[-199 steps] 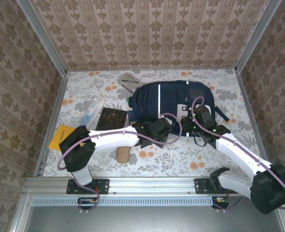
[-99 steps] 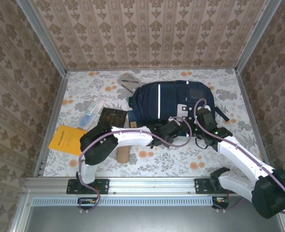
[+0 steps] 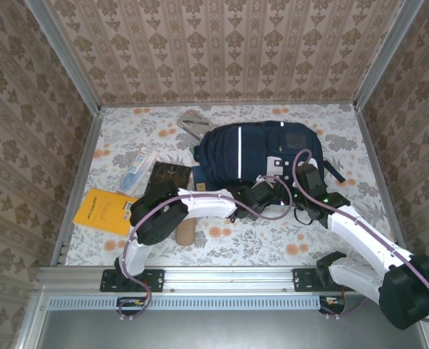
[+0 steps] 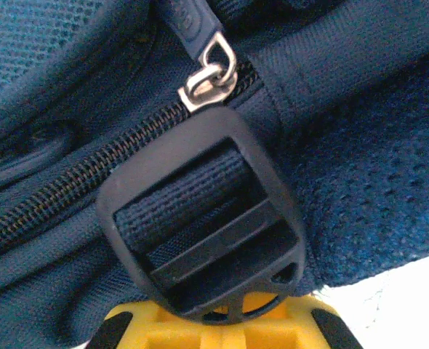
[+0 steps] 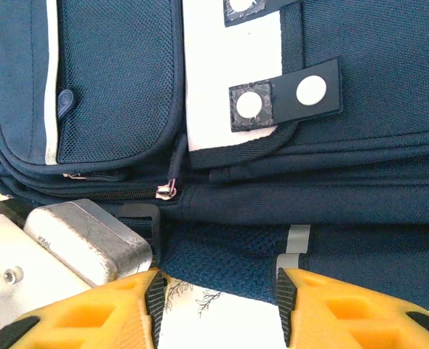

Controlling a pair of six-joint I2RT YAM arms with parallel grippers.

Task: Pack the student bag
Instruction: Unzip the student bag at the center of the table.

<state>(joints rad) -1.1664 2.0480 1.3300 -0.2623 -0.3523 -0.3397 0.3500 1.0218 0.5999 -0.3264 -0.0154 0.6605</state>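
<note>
The left tool (image 4: 218,329) has just snapped shut by the black buckle (image 4: 200,218) on the student bag (image 3: 262,149), which lies on the desk (image 3: 120,131). The right tool (image 5: 220,291) is partly open. Maybe the bag gets opened now.

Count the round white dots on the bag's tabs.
3 on the bag: two dots side by side on one tab, one at the right wrist view's top edge. Others may be hidden.

I can read nothing: the embossed mark on the zipper pull (image 4: 193,18) of the bag (image 4: 360,167), the booklet (image 3: 102,211) and the packet (image 3: 138,171) are blurred.
</note>
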